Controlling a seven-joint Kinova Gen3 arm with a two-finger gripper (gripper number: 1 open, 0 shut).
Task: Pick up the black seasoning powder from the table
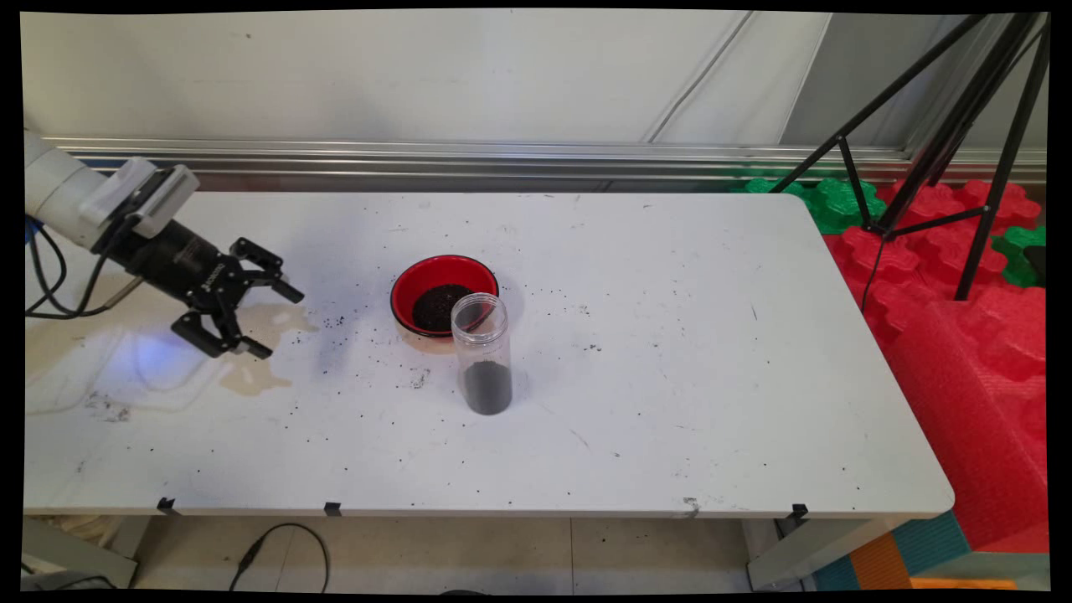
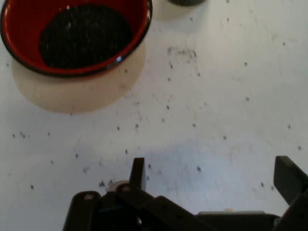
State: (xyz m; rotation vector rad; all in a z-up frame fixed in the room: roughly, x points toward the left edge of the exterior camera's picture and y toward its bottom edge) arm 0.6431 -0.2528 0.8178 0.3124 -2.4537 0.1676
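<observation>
My black gripper (image 1: 278,322) hangs open above the left part of the white table (image 1: 670,402), with nothing between its fingers. To its right stands a red bowl (image 1: 445,295) with a black rim, holding dark granules. A clear plastic jar (image 1: 482,353) stands upright just in front of the bowl, open at the top, with dark granules in its bottom. In the hand view the red bowl (image 2: 76,36) lies at the upper left, the jar's base (image 2: 186,2) just shows at the top edge, and my open gripper (image 2: 214,175) rises from the bottom over speckled table.
Dark grains are scattered over the table around the bowl and toward the gripper. A brownish stain (image 1: 264,347) marks the table under the gripper. A black tripod (image 1: 938,159) stands on red and green foam blocks (image 1: 963,335) beyond the table's right end.
</observation>
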